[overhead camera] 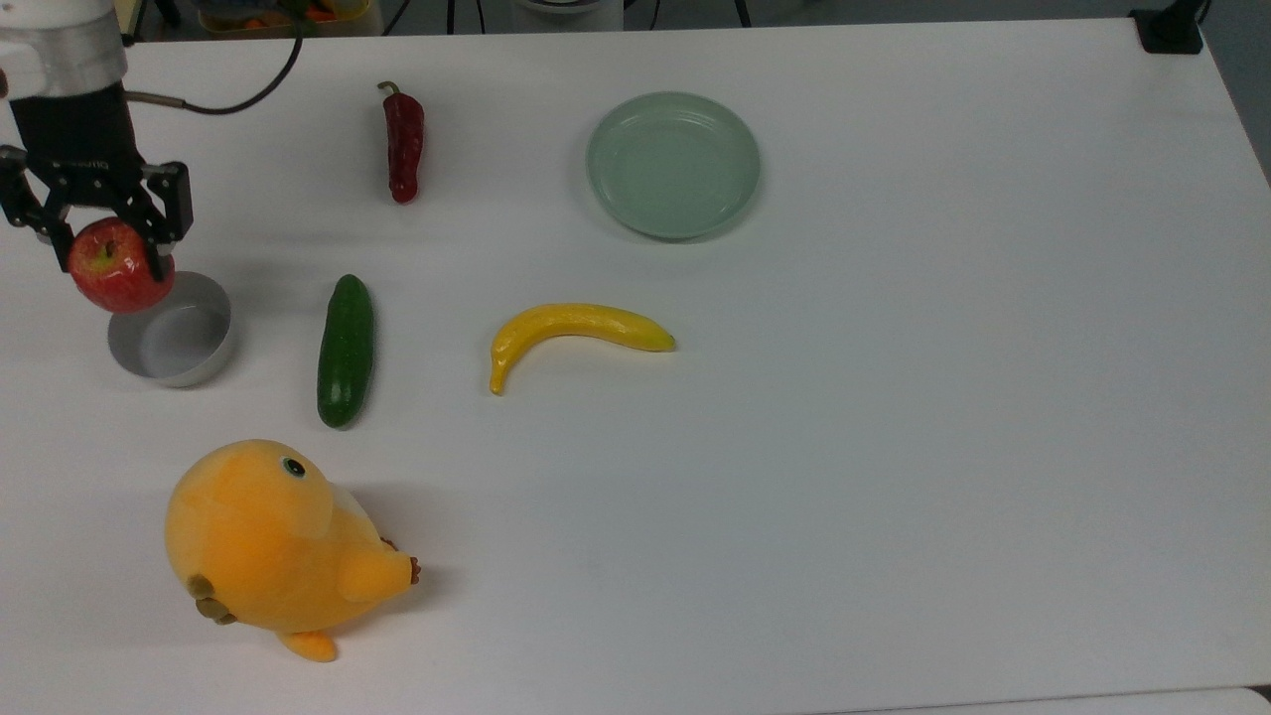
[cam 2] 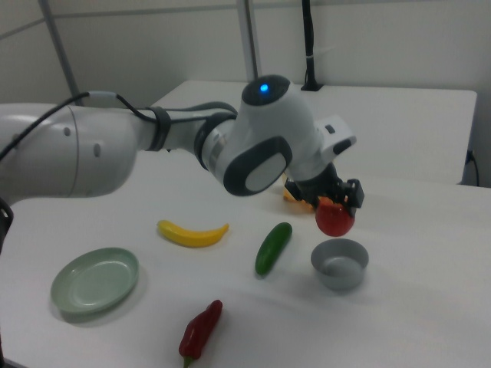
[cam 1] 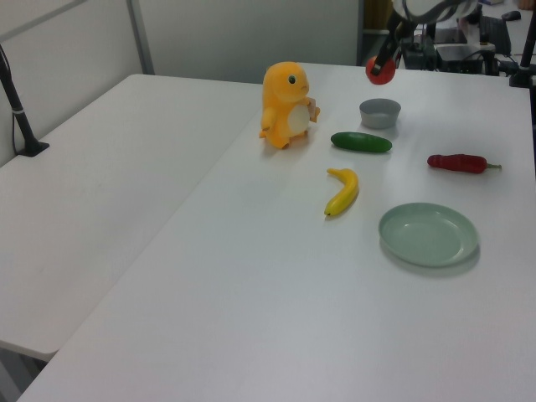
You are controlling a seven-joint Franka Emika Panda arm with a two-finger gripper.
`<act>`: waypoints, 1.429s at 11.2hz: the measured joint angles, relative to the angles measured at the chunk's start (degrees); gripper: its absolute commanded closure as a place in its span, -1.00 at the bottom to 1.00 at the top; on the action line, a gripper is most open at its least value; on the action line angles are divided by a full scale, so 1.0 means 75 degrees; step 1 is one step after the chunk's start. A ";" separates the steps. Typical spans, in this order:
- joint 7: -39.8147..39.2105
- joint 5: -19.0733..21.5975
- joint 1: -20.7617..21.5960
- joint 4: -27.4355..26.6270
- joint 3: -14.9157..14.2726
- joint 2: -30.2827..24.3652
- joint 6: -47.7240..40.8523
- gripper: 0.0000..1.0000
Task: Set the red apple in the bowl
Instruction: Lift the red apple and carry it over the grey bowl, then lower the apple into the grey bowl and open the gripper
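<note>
A robot arm's gripper point(overhead camera: 111, 250) carries the red apple point(overhead camera: 119, 266) above the white table point(overhead camera: 894, 447), jaws clamped on the fruit's sides w/ the stem end up. In the top view the apple overlaps the upper-left rim of the grey bowl point(overhead camera: 177, 338); in the right view it hangs in the air just above the bowl point(cam 2: 340, 264), nearer the far rim than the centre, not yet inside. Nearby, untouched: a cucumber point(overhead camera: 345, 350) beside the bowl, a banana point(overhead camera: 571, 333), a red chili point(overhead camera: 403, 147), a pale green plate point(overhead camera: 672, 164) & an orange plush toy point(overhead camera: 273, 546). Judging by the glossy skin, the apple is probably hard, smooth & a bit slippery, w/ modest weight; a round body like this is best held across its widest part, as here, since a grip nearer top or bottom could let it squirt out. The bowl is only slightly wider than the fruit, so the drop likely needs centring first; let go off-centre & the apple could clip the rim, tip the light bowl or roll off across the table.
</note>
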 measured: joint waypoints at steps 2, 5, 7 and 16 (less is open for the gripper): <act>-0.0018 0.0254 -0.0027 -0.0298 -0.0002 0.0300 0.0802 0.58; -0.0020 0.0289 -0.0040 -0.0746 -0.0001 0.0535 0.1672 0.58; -0.0020 0.0289 -0.0040 -0.0938 -0.0001 0.0639 0.1969 0.58; -0.0020 0.0296 -0.0036 -0.1065 0.0029 0.0902 0.2240 -1.00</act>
